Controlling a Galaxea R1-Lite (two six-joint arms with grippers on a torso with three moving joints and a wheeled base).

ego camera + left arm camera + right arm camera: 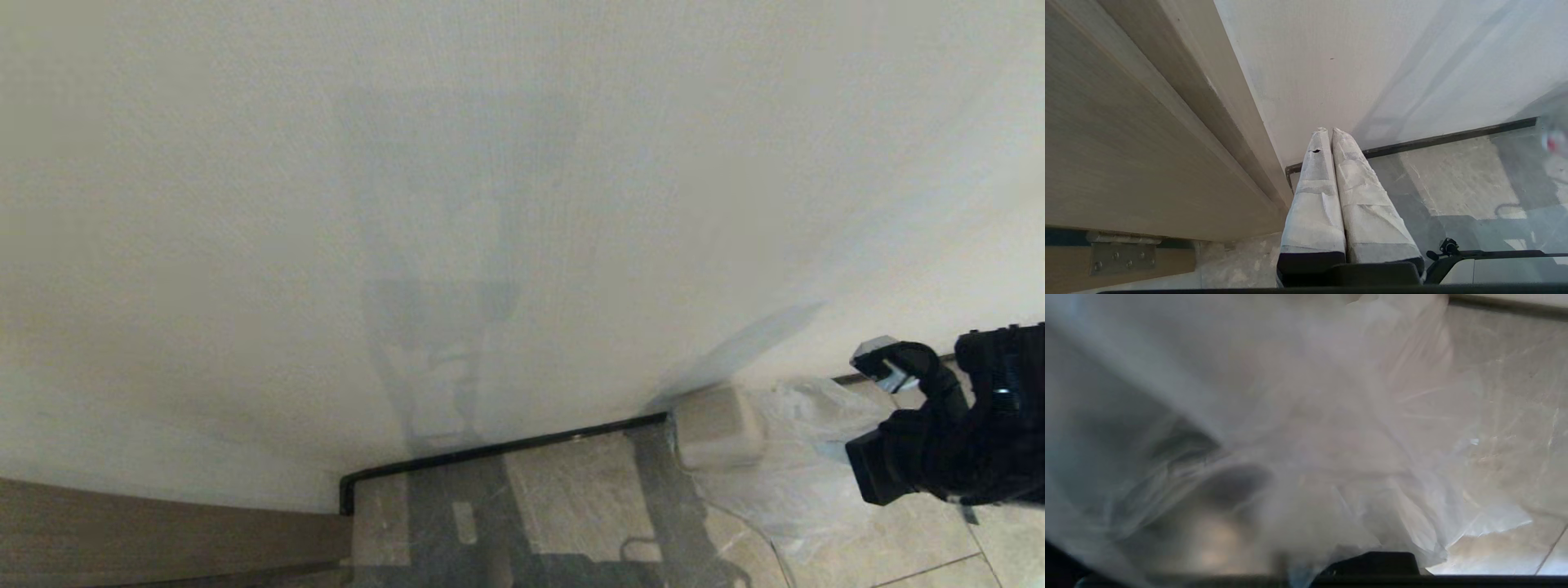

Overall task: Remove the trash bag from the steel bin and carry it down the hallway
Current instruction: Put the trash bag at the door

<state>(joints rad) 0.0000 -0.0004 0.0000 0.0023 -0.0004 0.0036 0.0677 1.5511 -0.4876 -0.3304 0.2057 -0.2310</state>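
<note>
The right tool (824, 457) sits at the lower right of the head view, a black assembly reaching in from the frame's edge, clenched tight with the clear film of the trash bag (784, 457) bunched against its front. Whether the film is actually pinched between its fingers cannot be told, since the plastic covers them. In the right wrist view the bag (1331, 437) fills almost the whole picture as a crinkled, see-through sheet draped close over the camera, with marbled floor tiles (1515, 396) showing beyond its ragged edge. Through the plastic in the head view a pale beige blocky lump (718, 426) shows, hanging in front of the foot of the wall, just at the end of the dark baseboard (506, 449). The bag spreads from that lump toward the right tool and over the glossy tiled floor (571, 498).

The left tool (1327, 132) appears only in its own wrist view: two fingers (1312, 196) wrapped in white tape, pressed together along their length and gripping nothing, pointing toward the corner where the white wall (1351, 61) meets the floor. Beside them runs a pale wooden door frame (1147, 122), with a metal hinge plate (1122, 257) near its base.
</note>
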